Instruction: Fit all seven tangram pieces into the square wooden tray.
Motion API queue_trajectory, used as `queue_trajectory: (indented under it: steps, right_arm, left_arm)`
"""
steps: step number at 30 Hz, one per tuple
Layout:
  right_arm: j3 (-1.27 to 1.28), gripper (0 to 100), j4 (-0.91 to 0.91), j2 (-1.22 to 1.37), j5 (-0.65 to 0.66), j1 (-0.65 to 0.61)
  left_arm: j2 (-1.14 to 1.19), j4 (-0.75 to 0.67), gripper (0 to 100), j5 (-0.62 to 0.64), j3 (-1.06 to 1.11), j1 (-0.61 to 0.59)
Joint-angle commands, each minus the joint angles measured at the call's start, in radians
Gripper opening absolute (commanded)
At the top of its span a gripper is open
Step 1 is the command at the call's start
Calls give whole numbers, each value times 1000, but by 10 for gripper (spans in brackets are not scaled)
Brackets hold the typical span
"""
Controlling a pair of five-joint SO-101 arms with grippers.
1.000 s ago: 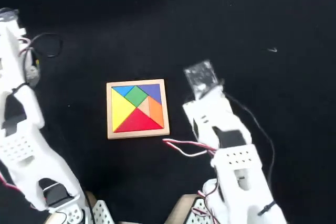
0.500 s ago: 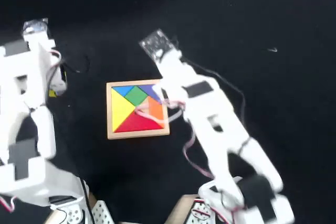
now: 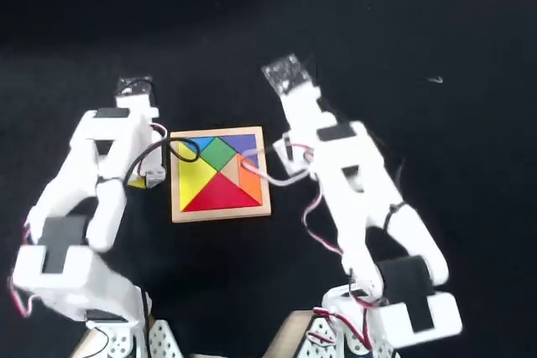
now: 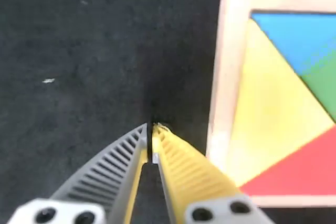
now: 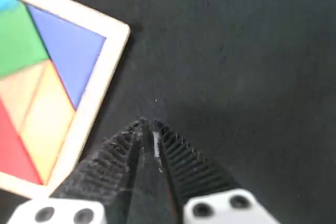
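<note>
- The square wooden tray (image 3: pixel 220 215) lay flat near the middle of the black cloth-covered surface (image 3: pixel 436 165), between the two white arms.
- All seven coloured pieces sat inside the tray and filled its square recess edge to edge.
- The large yellow triangle (image 3: pixel 193 179) lay along the tray's left side, and the large red triangle (image 3: pixel 221 197) along its near side.
- The blue triangle (image 3: pixel 196 144) lay in the far left corner. The green square (image 3: pixel 218 153) stood on its point at the far middle, and the violet-blue triangle (image 3: pixel 246 145) lay in the far right corner.
- The orange piece (image 3: pixel 251 179) lay along the right side. The pale tan triangle (image 3: pixel 229 172) sat at the centre, touching the orange piece.
- The left pincer (image 4: pixel 151 129) hung over bare cloth just beside the tray's outer rim on the yellow triangle's side. Its grey and yellow fingers were pressed together at the tips, holding nothing.
- The right pincer (image 5: pixel 149 125) hung over bare cloth near the tray corner that held the violet-blue triangle. Its black fingers were also together and empty.
</note>
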Motion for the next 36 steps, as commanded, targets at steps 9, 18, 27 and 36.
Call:
queue_trajectory:
  steps: [9, 18, 27, 36]
  right_arm:
    - [87, 11, -114, -58, 9, 15]
    - [90, 11, -129, -41, 11, 15]
    - [-42, 11, -38, -88, 5, 81]
    - [-498, 11, 417, -257, 3, 89]
  left_arm:
    - [54, -49, 29, 86, -99, 168]
    - [55, -101, 29, 86, -99, 131]
    - [-250, 163, 30, 58, -283, 27]
    - [-509, 91, 29, -193, -522, 21]
